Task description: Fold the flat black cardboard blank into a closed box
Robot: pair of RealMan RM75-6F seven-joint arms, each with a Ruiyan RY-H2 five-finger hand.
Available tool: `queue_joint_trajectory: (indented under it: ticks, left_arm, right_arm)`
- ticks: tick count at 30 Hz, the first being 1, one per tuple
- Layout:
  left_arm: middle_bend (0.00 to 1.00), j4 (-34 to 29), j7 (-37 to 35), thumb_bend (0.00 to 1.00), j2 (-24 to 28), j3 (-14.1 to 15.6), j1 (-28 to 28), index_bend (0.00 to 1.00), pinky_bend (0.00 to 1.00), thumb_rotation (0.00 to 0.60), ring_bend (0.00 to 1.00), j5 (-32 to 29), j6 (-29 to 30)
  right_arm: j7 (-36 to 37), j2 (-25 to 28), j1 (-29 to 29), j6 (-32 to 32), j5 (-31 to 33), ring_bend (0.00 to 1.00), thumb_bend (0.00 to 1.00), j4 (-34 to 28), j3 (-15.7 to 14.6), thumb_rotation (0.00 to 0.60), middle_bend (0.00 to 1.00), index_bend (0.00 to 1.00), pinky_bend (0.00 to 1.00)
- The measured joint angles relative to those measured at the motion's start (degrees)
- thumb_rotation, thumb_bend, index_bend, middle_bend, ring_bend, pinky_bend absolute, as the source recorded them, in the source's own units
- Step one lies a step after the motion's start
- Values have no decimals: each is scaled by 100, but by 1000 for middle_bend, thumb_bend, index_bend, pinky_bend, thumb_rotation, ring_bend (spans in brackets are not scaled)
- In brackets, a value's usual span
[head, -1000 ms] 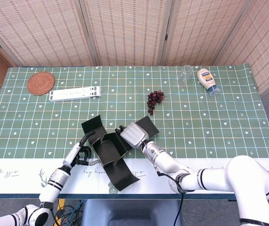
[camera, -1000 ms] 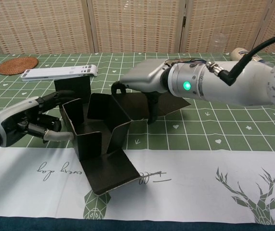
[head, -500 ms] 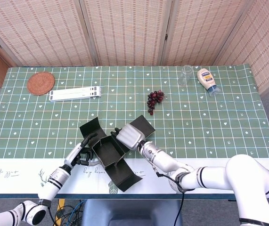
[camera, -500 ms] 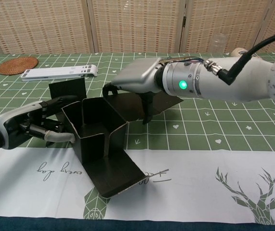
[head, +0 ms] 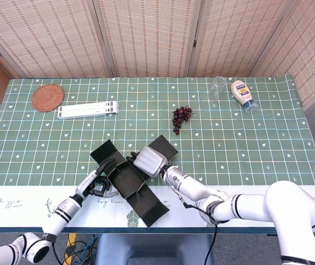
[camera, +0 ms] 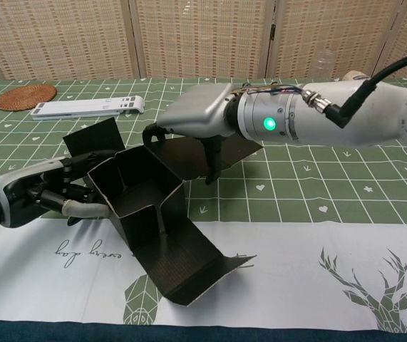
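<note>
The partly folded black cardboard box blank [camera: 153, 214] is sitting near the front edge of the green patterned tablecloth [head: 245, 149], its walls standing up around a hollow middle and one long flap [camera: 189, 267] lying out toward the camera. The left hand [camera: 43, 196] is pressing against the blank's left wall, fingers wide open and not gripping it. The right hand [camera: 199, 117] is hovering over the far wall, its dark fingers [camera: 214, 153] pointing down and touching the cardboard (whether they are pinching it, I cannot tell). A bunch of dark red grapes [head: 181, 117] is lying well behind.
</note>
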Motion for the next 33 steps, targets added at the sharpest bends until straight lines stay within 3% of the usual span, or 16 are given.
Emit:
queue_joint_trajectory:
  ticks: [33]
  left_arm:
    - [0,1206,-93,113,-918,111,-137,0,727,600,603,185,588]
  right_arm:
    - [298,-39,-129,23,-750,762,228,176,-52,600,389,379,992]
